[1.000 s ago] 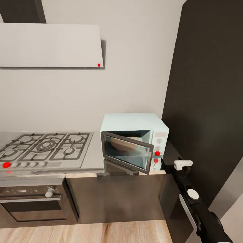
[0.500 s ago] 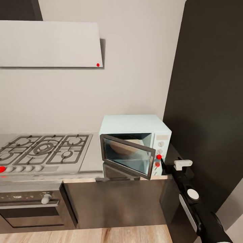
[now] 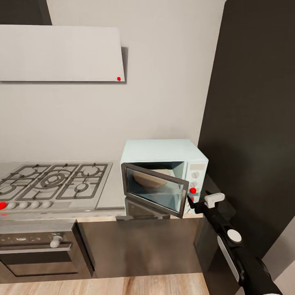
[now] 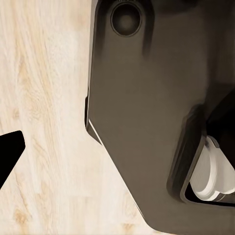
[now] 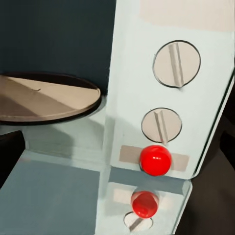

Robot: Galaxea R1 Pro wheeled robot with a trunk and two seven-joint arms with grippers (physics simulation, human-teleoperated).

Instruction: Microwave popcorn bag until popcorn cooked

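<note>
The microwave [image 3: 164, 172] stands on the grey metallic tabletop [image 3: 112, 192], at its right end against a tall dark cabinet [image 3: 254, 123]; the body is pale mint-white and boxy, with rounded top edges; its door [image 3: 155, 188], dark glass in a grey frame, hangs partly open toward the near side, hinged at the left. Inside, a round tan turntable plate [image 5: 44, 103] lies flat on the cavity floor; the cavity walls are dark teal. The control panel [image 5: 166, 107] on the right side carries two round grey knobs [image 5: 176, 63] with raised bars, one above the other, and below them a glossy red round light [image 5: 155, 160]; its reflection shows in the tabletop beneath; beige label strips sit on the panel, with no legible writing.

The right end effector [image 3: 191, 203] is just near of the panel, close to the red light; whether its fingers are parted or closed cannot be told. The left end effector [image 4: 9, 152] shows one dark fingertip over pale wood-grain floor [image 4: 44, 122]; its state cannot be told.

To the left lie a gas hob [image 3: 53, 182] with grey grates and a white flat range hood [image 3: 61, 53] bearing a small red dot.
</note>
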